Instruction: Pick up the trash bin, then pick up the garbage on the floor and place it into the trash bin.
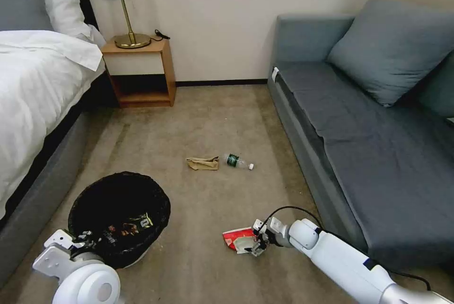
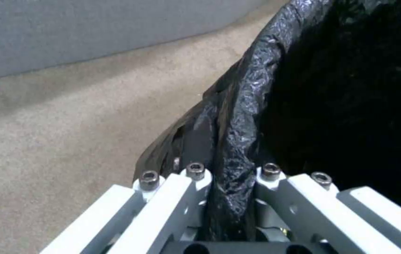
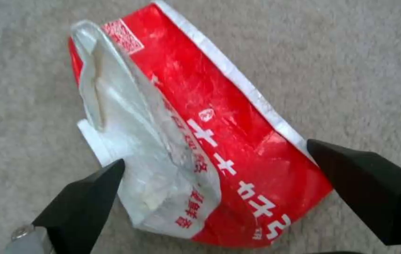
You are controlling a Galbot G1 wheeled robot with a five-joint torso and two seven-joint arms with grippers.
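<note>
Right gripper (image 3: 214,169) spread wide around red-and-white packet (image 3: 238,134) on carpet (image 1: 208,119).
Left gripper (image 2: 231,183) clamped on trash bin (image 1: 118,219) rim; paper bag (image 1: 203,163), bottle (image 1: 238,161) beyond.

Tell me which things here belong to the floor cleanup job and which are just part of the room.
Part of the job:
trash bin, rim clamped by the left gripper
red-and-white packet, between the open right gripper's fingers
tan paper bag on the carpet
small bottle beside it

Just lying about:
bed
nightstand
lamp
sofa
</note>
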